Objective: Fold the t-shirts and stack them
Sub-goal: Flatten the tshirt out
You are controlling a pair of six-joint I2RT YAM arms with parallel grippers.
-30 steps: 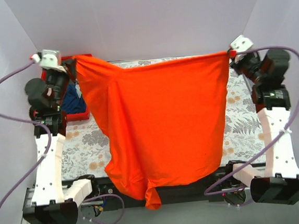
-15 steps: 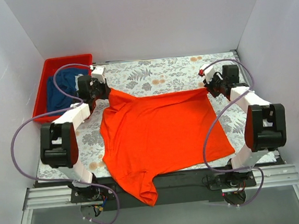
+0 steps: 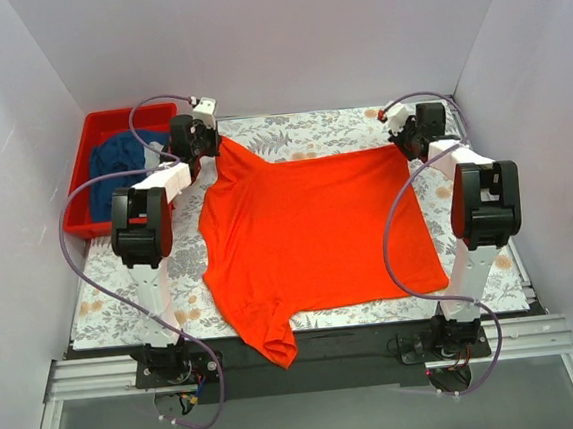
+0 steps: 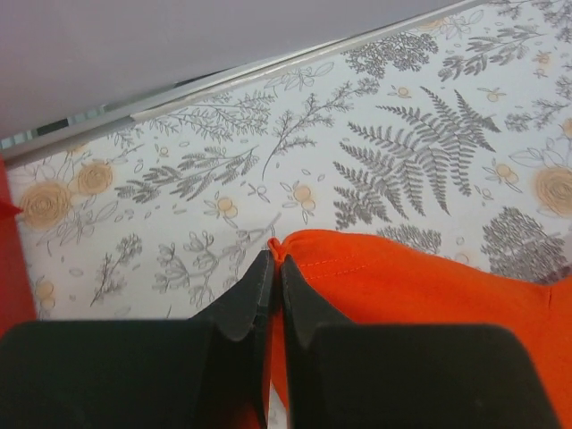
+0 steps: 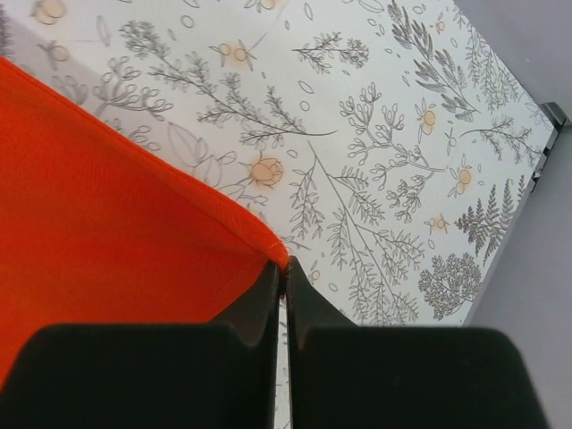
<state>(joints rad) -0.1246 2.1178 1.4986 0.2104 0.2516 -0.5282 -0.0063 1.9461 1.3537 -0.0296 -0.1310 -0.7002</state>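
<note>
The orange-red t-shirt (image 3: pixel 313 232) lies spread over the flowered table, one sleeve hanging over the near edge. My left gripper (image 3: pixel 212 146) is shut on its far left corner (image 4: pixel 279 246), low over the table. My right gripper (image 3: pixel 401 144) is shut on the far right corner (image 5: pixel 275 253). In both wrist views the orange hem is pinched between black fingertips. The dark blue t-shirt (image 3: pixel 121 164) sits crumpled inside the red bin.
The red plastic bin (image 3: pixel 96 126) stands at the table's far left, just behind the left arm. White walls close in the back and both sides. The flowered tablecloth (image 3: pixel 468 219) shows to the right of the shirt.
Both grippers have carried the orange-red t-shirt down from hanging high in the air and pulled it toward the far side. Most of it now lies on the table.
</note>
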